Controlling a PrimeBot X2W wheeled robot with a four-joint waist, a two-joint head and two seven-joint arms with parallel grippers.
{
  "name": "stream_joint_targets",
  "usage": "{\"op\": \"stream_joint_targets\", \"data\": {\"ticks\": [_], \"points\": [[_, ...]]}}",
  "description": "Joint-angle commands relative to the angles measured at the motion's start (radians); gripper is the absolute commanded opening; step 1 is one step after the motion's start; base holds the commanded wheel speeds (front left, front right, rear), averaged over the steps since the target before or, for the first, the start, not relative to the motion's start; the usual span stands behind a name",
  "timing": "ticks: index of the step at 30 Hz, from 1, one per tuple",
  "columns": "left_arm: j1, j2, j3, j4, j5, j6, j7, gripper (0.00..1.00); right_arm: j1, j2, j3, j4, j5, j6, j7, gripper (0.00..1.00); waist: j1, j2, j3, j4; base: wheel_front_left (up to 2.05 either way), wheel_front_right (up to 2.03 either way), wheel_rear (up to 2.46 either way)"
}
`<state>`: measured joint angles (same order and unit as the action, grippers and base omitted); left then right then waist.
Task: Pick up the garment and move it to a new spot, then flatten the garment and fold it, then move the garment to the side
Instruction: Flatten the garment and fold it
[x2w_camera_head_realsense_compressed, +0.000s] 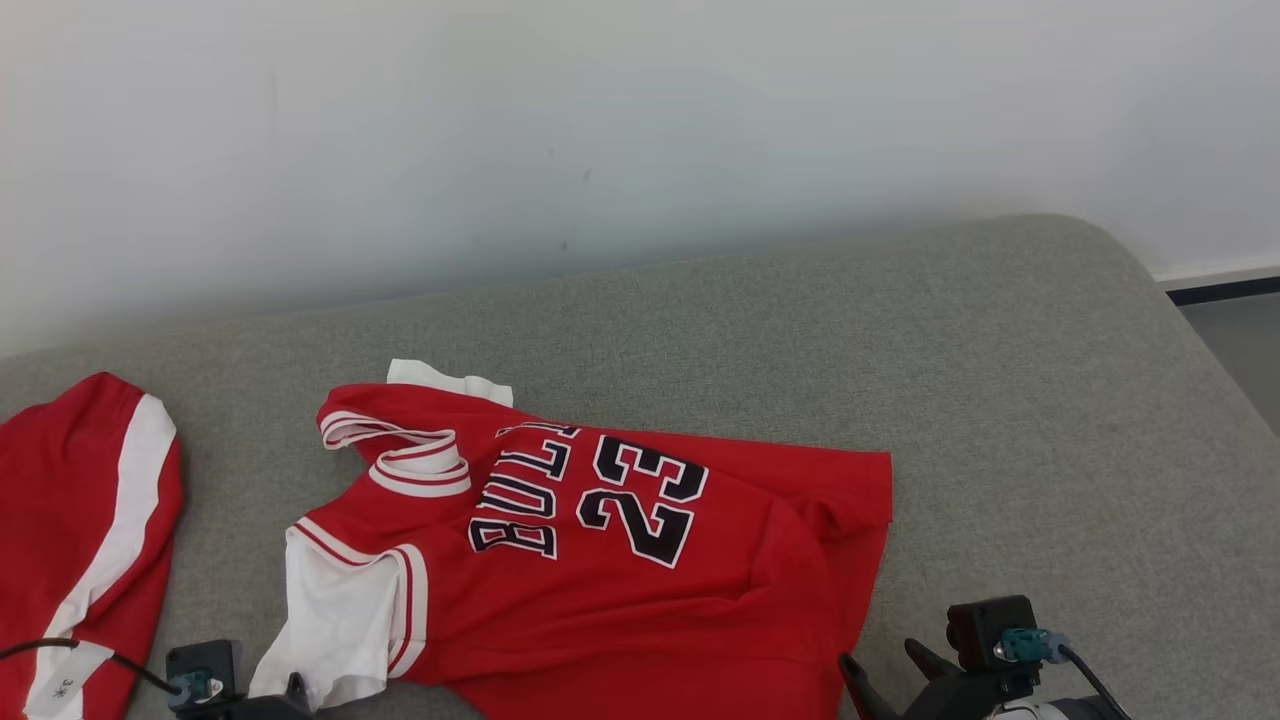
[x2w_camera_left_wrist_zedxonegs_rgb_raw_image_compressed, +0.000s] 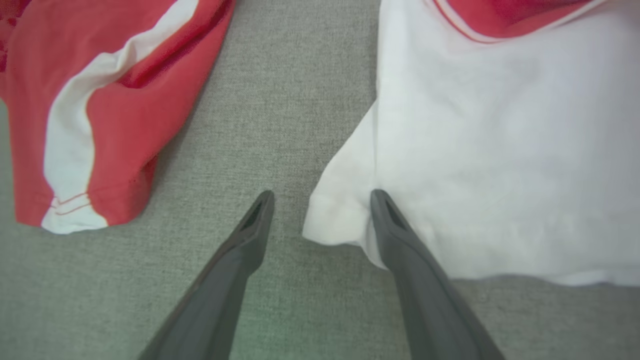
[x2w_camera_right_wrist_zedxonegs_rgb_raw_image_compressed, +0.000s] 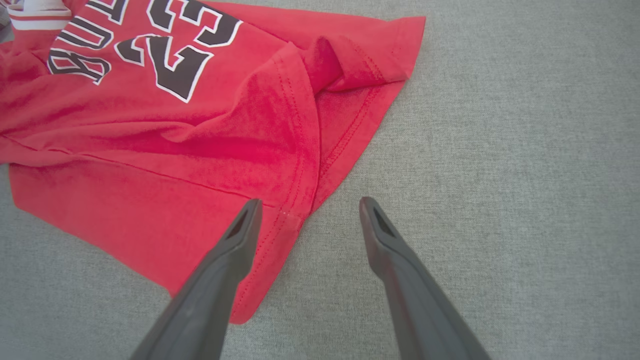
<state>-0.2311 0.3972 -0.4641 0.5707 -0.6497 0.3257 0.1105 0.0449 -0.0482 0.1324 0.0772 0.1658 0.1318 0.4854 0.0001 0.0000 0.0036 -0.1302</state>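
Note:
A red jersey garment with white sleeves and the number 23 lies spread on the grey cushion, collar to the left. My left gripper stands open over the corner of its white sleeve, one fingertip above the cloth and the other above bare cushion. My right gripper is open above the jersey's red hem, straddling the hem's edge. In the head view the right gripper shows at the lower right, beside the hem. Nothing is held.
A second red garment with a white stripe lies at the cushion's left edge, also seen in the left wrist view as red-and-white cloth. A pale wall rises behind. The cushion's rounded right end drops to floor.

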Motion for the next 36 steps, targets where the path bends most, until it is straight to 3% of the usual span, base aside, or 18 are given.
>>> {"op": "stream_joint_targets", "data": {"ticks": [1, 3, 4, 5, 6, 7, 12, 22, 23, 28, 32, 33, 34, 36], "points": [[0.0, 0.002, -0.002, 0.001, -0.005, -0.003, 0.01, 1.0, -0.012, 0.0, -0.002, -0.004, 0.0, -0.002, 0.005, 1.0, -0.0001, 0.0, 0.013, 0.001, 0.0, 0.0, 0.0], [0.002, 0.003, -0.003, 0.001, -0.012, -0.004, 0.025, 1.0, -0.024, 0.0, -0.001, -0.009, -0.006, -0.002, 0.01, 1.0, -0.0001, 0.0, 0.027, 0.005, 0.0, 0.0, 0.0], [-0.001, 0.004, -0.002, -0.002, -0.014, -0.003, 0.026, 0.87, -0.029, 0.0, 0.001, -0.013, -0.005, -0.002, 0.014, 1.0, -0.0001, 0.0, 0.034, 0.007, 0.0, 0.0, 0.0], [-0.003, 0.005, -0.002, -0.003, -0.016, -0.004, 0.027, 0.49, -0.03, 0.0, 0.005, -0.017, -0.001, -0.002, 0.014, 1.0, -0.0001, 0.0, 0.039, 0.009, 0.0, 0.0, 0.0], [-0.007, 0.006, -0.002, -0.006, -0.016, -0.004, 0.028, 0.41, -0.029, 0.0, 0.008, -0.02, 0.006, -0.002, 0.017, 1.0, -0.0001, 0.0, 0.046, 0.012, 0.0, 0.0, 0.0], [-0.009, 0.007, -0.001, -0.009, -0.015, -0.005, 0.022, 0.0, -0.029, 0.0, 0.012, -0.024, 0.013, -0.002, 0.021, 1.0, -0.0001, 0.0, 0.051, 0.014, 0.0, 0.0, 0.0], [-0.019, 0.005, 0.005, -0.015, -0.025, -0.016, 0.009, 0.0, -0.002, 0.0, 0.0, -0.047, 0.04, -0.002, 0.037, 1.0, -0.0001, 0.0, 0.07, 0.021, 0.0, 0.0, 0.0], [-0.033, -0.011, 0.002, -0.014, -0.037, -0.025, -0.012, 0.0, -0.042, 0.0, -0.024, 0.031, 0.019, -0.002, 0.067, 0.99, -0.0001, 0.0, 0.089, 0.035, 0.0, 0.0, 0.0], [-0.034, -0.012, 0.001, -0.016, -0.036, -0.022, -0.014, 0.0, -0.048, 0.0, -0.021, 0.038, 0.023, -0.002, 0.063, 0.87, -0.0001, 0.0, 0.091, 0.037, 0.0, 0.0, 0.0], [-0.037, -0.008, -0.002, -0.022, -0.034, -0.018, -0.016, 0.0, -0.075, 0.0, -0.013, 0.086, 0.034, -0.002, 0.068, 0.86, -0.0001, 0.0, 0.096, 0.043, 0.0, 0.0, 0.0], [-0.04, -0.013, -0.007, -0.026, -0.031, -0.015, -0.012, 0.0, -0.104, 0.0, 0.008, 0.13, 0.048, -0.002, 0.044, 0.69, -0.0001, 0.0, 0.101, 0.048, 0.0, 0.0, 0.0], [-0.04, -0.013, -0.007, -0.026, -0.031, -0.015, -0.012, 0.0, -0.104, 0.0, 0.008, 0.13, 0.048, -0.002, 0.044, 0.69, -0.0001, 0.0, 0.101, 0.048, 0.0, 0.0, 0.0], [-0.041, -0.015, -0.009, -0.025, -0.031, -0.013, -0.013, 0.0, -0.115, 0.0, 0.017, 0.152, 0.054, -0.002, 0.036, 0.47, -0.0001, 0.0, 0.102, 0.052, 0.0, 0.0, 0.0], [-0.042, -0.016, -0.01, -0.021, -0.031, -0.014, -0.017, 0.0, -0.12, 0.0, 0.02, 0.162, 0.056, -0.002, 0.035, 0.45, -0.0001, 0.0, 0.103, 0.054, 0.0, 0.0, 0.0]]}}
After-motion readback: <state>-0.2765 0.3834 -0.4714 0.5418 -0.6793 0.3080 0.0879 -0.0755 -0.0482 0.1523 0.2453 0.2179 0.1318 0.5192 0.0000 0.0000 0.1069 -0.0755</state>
